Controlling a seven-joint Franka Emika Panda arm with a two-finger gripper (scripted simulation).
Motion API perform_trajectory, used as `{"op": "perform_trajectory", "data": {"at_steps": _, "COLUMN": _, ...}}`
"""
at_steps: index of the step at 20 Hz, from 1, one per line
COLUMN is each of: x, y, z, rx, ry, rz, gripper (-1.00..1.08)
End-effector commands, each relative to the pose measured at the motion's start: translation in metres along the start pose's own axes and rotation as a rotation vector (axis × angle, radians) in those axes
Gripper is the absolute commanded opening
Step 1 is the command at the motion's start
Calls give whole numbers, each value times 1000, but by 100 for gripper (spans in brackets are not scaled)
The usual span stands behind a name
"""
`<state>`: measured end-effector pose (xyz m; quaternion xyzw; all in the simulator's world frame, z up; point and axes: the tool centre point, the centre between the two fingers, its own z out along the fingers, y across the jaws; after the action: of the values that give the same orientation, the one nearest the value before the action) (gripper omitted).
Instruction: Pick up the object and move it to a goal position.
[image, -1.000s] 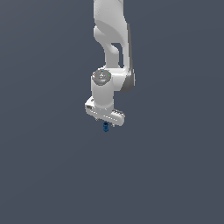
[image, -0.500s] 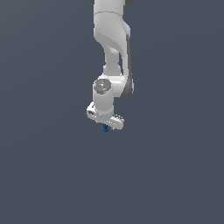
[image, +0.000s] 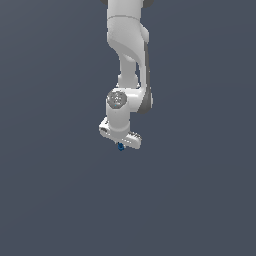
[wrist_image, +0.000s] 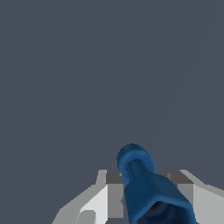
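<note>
object: blue, flared body narrowing to a rounded tip, fills the near part of the wrist view and sits right between the two fingers; in the exterior view only a small blue nub pokes out under the hand, at about 6 o'clock from the wrist joint.
fingers: one grey-white pad pressed on each flank of the blue piece, no gap visible on either side.
gripper: closed down onto the object, narrow spread only as wide as the piece (so it has hold of it, nothing else touched).
arm: white links running from 12 o'clock down to the hand, hand pointing roughly straight down, slightly tilted.
background: flat dark grey all round, no table edge, no marker visible.
goal: not shown in either view, cannot tell where it is.
step in hand: judged as grasp phase, object clamped but not yet lifted, transport to goal pending.
how to do it well: hold the squeeze constant, keep the wrist orientation level so the tapered body does not slip out along its flare, move smoothly without jerks, slow down on approach.
risk: grip looks to sit on the sloped part of the piece, a loose squeeze could let it slide out downward.
progress: grasp looks done, lift and placement part open.
</note>
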<state>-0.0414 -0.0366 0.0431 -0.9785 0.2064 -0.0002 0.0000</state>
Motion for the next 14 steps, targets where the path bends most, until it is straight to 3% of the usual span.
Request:
{"op": "perform_trajectory", "data": {"at_steps": 1, "x": 0, "y": 0, "z": 0, "rx": 0, "ry": 0, "rz": 0, "gripper": -100}}
{"op": "perform_trajectory", "data": {"at_steps": 8, "x": 0, "y": -2, "z": -5, "rx": 0, "ry": 0, "rz": 0, "gripper": -100}}
{"op": "perform_trajectory", "data": {"at_steps": 14, "x": -1, "y": -12, "z": -32, "rx": 0, "ry": 0, "rz": 0, "gripper": -100}}
